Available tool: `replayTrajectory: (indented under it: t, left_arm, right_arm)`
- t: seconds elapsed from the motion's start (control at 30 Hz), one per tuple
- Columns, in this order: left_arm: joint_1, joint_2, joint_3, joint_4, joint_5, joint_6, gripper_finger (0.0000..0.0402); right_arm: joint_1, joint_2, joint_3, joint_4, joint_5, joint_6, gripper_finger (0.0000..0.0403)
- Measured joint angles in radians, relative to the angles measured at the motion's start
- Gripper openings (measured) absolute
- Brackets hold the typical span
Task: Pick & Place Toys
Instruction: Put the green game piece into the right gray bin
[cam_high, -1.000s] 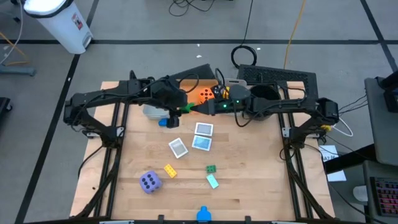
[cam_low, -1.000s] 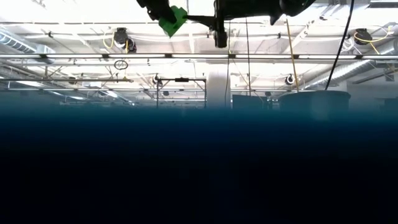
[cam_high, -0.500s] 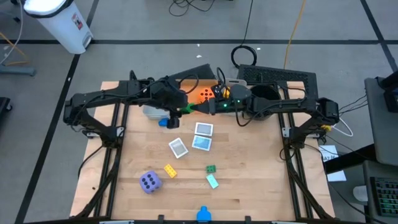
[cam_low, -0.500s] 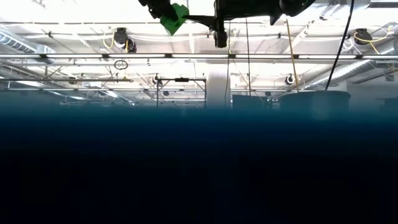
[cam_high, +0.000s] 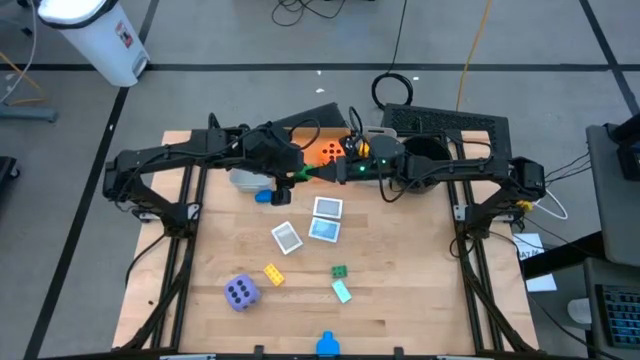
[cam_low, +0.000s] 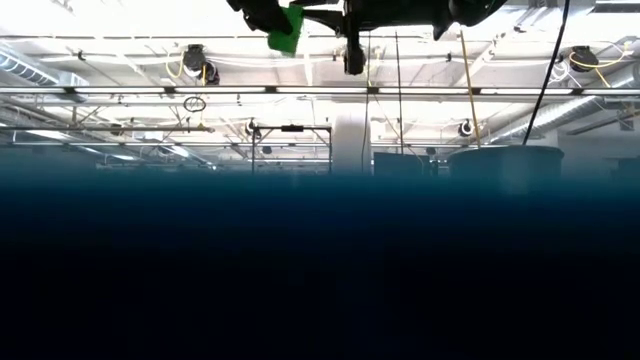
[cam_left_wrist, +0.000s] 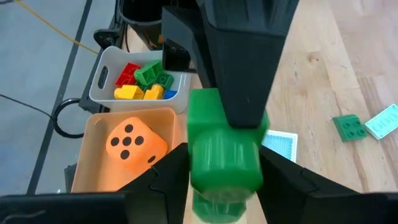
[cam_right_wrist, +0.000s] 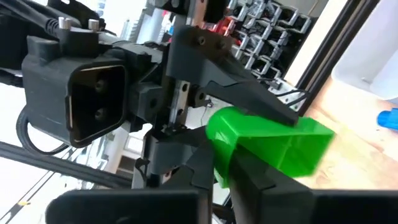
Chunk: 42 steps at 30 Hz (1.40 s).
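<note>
The green brick between my jaws looks like smooth, slightly glossy plastic, its round studs catching the light. My fingers are matt black plastic. Under me the desk is pale wood with visible grain and plank seams. The orange die looks soft and matt, like foam. The grey bin is smooth plastic.

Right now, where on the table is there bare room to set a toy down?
Bare wood lies right of the green brick out to the table edge, and on the left between the purple die and the blue brick. It is crowded mid-table around the cards, and at the back where both grippers meet by the orange bin.
</note>
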Motion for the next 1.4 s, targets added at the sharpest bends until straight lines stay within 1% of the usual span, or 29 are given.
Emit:
replayTrajectory:
  t: [0.1, 0.33, 0.47, 0.73, 0.8, 0.9, 1.03, 1.1, 1.2, 1.3, 1.4]
  left_arm:
    - [-0.001, 0.0, 0.0, 0.001, 0.001, -0.005, 0.0166]
    - [0.0, 0.0, 0.0, 0.0, 0.001, -0.007, 0.0154]
    - [0.0, -0.002, 0.0, 0.017, -0.003, -0.012, 0.0168]
    - [0.024, -0.084, 0.0, 0.088, -0.006, -0.039, 0.0206]
    - [0.035, -0.121, 0.0, 0.106, -0.005, -0.046, 0.021]
    - [0.056, -0.175, 0.002, 0.117, -0.006, -0.066, 0.0213]
    - [0.08, -0.228, 0.002, 0.118, -0.006, -0.116, 0.0214]
    - [0.093, -0.252, 0.002, 0.122, -0.002, -0.141, 0.0214]
    - [0.104, -0.275, 0.002, 0.132, 0.01, -0.159, 0.0214]
    - [0.109, -0.279, 0.002, 0.133, 0.012, -0.166, 0.0214]
    - [0.109, -0.276, 0.001, 0.13, 0.016, -0.175, 0.0214]
  right_arm:
    - [0.0, 0.0, 0.0, -0.003, -0.001, -0.016, 0.0005]
    - [-0.001, 0.0, 0.0, -0.007, 0.001, -0.022, 0.0002]
    - [-0.012, 0.0, 0.0, -0.009, -0.006, -0.041, 0.0001]
    - [-0.06, -0.015, -0.003, 0.013, -0.005, -0.042, 0.0001]
    - [-0.08, -0.03, -0.004, 0.012, -0.029, -0.04, 0.0001]
    - [-0.108, -0.055, -0.003, 0.055, -0.03, -0.04, 0.0001]
    - [-0.164, -0.095, 0.006, 0.039, -0.031, -0.072, 0.0]
    - [-0.196, -0.114, 0.035, -0.03, -0.032, -0.114, 0.0]
    - [-0.244, -0.124, 0.122, -0.203, -0.031, -0.231, 0.0]
    - [-0.293, -0.121, 0.237, -0.458, -0.031, -0.392, 0.0]
    - [-0.334, -0.088, 0.356, -0.713, -0.022, -0.54, 0.0]
